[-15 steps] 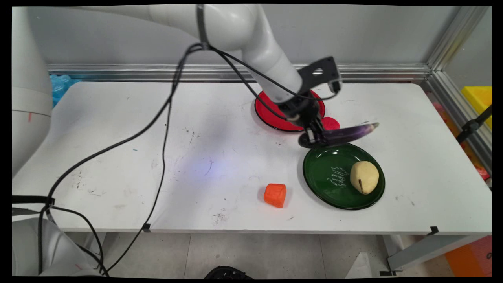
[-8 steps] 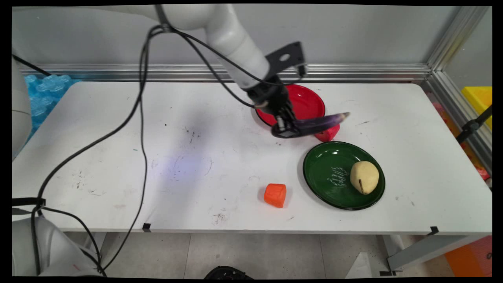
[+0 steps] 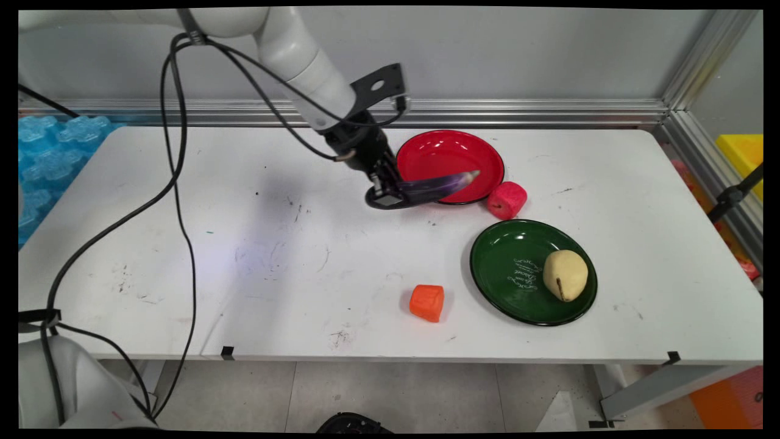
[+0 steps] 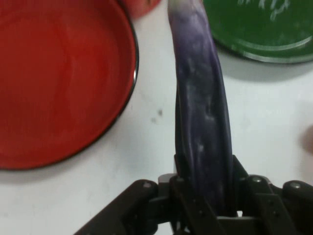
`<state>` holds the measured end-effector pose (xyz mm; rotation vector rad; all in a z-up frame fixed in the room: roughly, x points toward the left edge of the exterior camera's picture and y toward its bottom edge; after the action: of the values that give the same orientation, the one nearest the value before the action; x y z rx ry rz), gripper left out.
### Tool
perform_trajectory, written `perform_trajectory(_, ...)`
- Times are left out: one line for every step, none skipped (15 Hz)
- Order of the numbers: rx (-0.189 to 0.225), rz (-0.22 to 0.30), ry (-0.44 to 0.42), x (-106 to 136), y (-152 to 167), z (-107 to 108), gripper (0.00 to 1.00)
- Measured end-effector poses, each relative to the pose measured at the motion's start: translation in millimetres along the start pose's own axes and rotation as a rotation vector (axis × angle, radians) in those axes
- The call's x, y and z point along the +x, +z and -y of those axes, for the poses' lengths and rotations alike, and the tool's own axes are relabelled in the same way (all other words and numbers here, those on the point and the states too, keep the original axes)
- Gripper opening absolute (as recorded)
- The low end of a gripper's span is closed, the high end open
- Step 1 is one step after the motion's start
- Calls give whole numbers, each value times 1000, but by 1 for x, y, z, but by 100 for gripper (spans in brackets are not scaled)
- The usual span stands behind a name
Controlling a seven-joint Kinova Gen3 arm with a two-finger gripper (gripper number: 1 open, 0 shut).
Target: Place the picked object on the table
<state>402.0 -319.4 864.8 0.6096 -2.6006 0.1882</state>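
My gripper (image 3: 387,194) is shut on one end of a long purple eggplant (image 3: 440,182), which sticks out to the right, held above the table. Its tip reaches over the near rim of the red plate (image 3: 454,152). In the hand view the eggplant (image 4: 203,117) runs up from between the fingers, with the red plate (image 4: 58,83) to its left and the green plate (image 4: 264,29) at the top right. A pink-red foam piece (image 3: 506,200) lies on the table just right of the red plate.
A green plate (image 3: 512,274) near the front right holds a pale yellow pear-like fruit (image 3: 565,275). An orange block (image 3: 426,302) lies left of it near the front edge. Black cables hang from the arm over the table's left half.
My gripper has carried the eggplant leftward, from above the green plate's far rim to the red plate's left near side. The pink-red foam piece has been uncovered.
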Motion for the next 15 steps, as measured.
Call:
perform_trajectory(-4, 7, -4, -7, 1, 2, 0)
perform_trajectory(-9, 13, -7, -14, 4, 3, 0)
perform_trajectory(-14, 17, -9, -19, 7, 3, 0)
perform_trajectory(-17, 20, -11, -22, 10, 4, 0)
perform_trajectory(-20, 25, -13, -27, 15, 4, 0)
perform_trajectory(-21, 28, -13, -30, 19, 5, 0)
perform_trajectory(-23, 31, -13, -32, 23, 6, 0)
perform_trajectory(-24, 34, -13, -34, 27, 6, 0)
perform_trajectory(-26, 37, -11, -36, 31, 7, 0)
perform_trajectory(-28, 40, -10, -38, 35, 7, 0)
perform_trajectory(-30, 43, -9, -40, 38, 8, 0)
perform_trajectory(-33, 46, -6, -42, 44, 8, 0)
perform_trajectory(-35, 47, -5, -43, 47, 9, 0)
perform_trajectory(-38, 49, -3, -44, 51, 9, 0)
perform_trajectory(-40, 51, 0, -45, 54, 9, 0)
